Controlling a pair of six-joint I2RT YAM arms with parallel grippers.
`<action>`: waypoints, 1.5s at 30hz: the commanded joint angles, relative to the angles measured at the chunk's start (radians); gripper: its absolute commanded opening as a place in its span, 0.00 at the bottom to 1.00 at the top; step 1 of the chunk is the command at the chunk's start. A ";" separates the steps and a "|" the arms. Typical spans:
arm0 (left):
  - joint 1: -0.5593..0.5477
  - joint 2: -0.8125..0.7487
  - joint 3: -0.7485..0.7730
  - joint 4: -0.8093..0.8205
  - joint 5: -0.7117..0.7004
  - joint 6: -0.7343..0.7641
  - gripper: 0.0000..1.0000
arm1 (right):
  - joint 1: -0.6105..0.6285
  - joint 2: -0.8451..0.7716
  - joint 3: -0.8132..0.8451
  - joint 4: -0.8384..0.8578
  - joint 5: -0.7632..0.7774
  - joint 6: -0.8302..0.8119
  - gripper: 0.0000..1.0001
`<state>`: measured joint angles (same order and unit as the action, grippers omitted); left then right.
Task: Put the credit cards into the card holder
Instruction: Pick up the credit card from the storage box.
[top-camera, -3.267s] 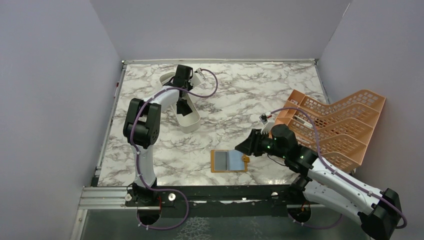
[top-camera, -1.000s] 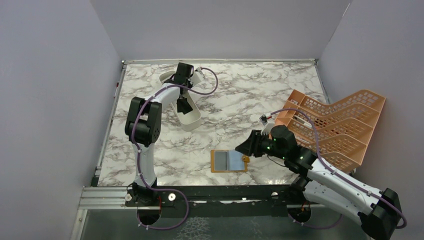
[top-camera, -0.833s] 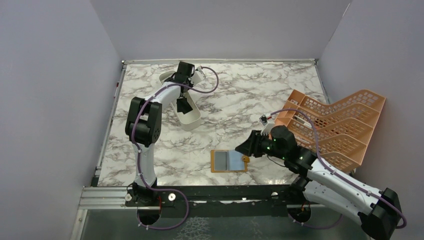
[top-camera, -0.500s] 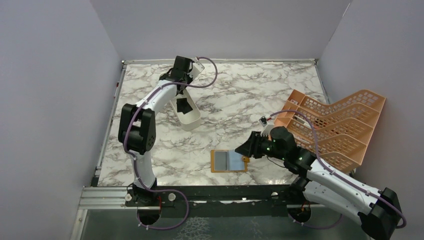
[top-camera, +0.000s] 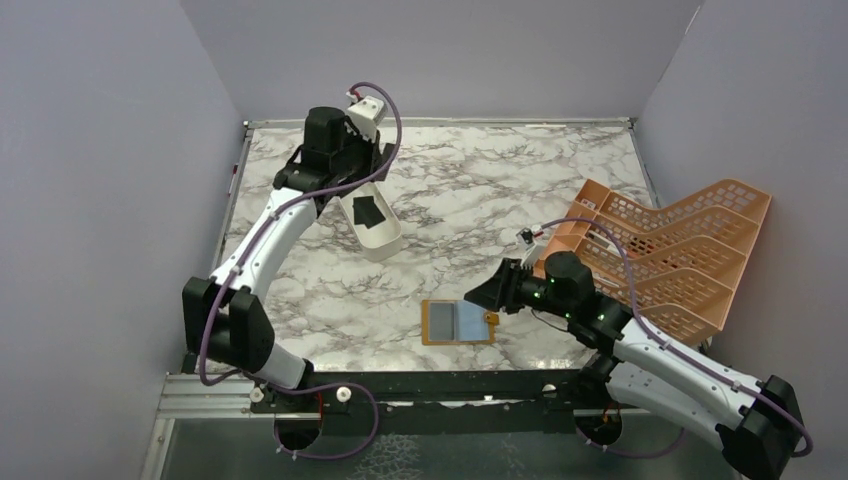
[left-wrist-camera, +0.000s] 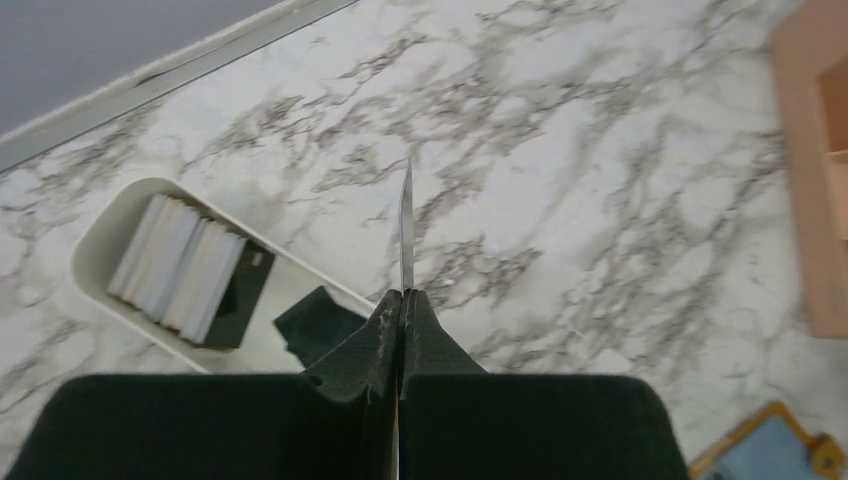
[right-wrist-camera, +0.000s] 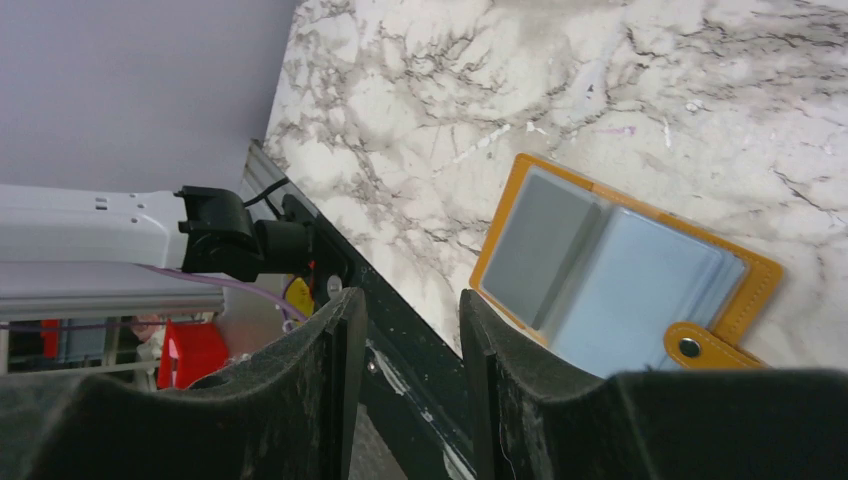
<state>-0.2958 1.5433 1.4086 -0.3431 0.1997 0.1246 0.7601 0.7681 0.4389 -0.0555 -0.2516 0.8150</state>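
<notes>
The card holder (top-camera: 458, 322) lies open near the table's front edge, orange-tan, with a grey card in its left panel and a pale blue card in its right; it also shows in the right wrist view (right-wrist-camera: 620, 275). My left gripper (top-camera: 355, 178) is raised above the white tray (top-camera: 372, 232). In the left wrist view it (left-wrist-camera: 403, 295) is shut on a thin card (left-wrist-camera: 406, 225) seen edge-on. Several more cards (left-wrist-camera: 180, 270) stand in the tray, and a black one (top-camera: 368, 213) lies flat there. My right gripper (right-wrist-camera: 405, 330) is open and empty, hovering just right of the holder.
A large orange lattice rack (top-camera: 670, 250) stands at the right edge of the table, behind my right arm. Grey walls close in the left, back and right sides. The table's front rail (top-camera: 400, 385) runs just below the holder.
My left arm has lifted out of the tray with a card pinched in its fingers and swung up. The right arm and the holder have not moved.
</notes>
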 joint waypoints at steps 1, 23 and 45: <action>0.007 -0.126 -0.128 0.199 0.347 -0.268 0.00 | 0.007 0.019 0.030 0.125 -0.073 0.041 0.45; -0.120 -0.468 -0.735 0.718 0.748 -1.028 0.00 | 0.007 0.047 0.017 0.461 0.013 0.195 0.35; -0.198 -0.490 -0.819 0.565 0.546 -0.891 0.43 | 0.007 -0.006 -0.090 0.429 0.047 0.192 0.01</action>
<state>-0.4915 1.0519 0.5766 0.3401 0.8505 -0.8875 0.7624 0.8165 0.3767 0.4683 -0.2592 1.0496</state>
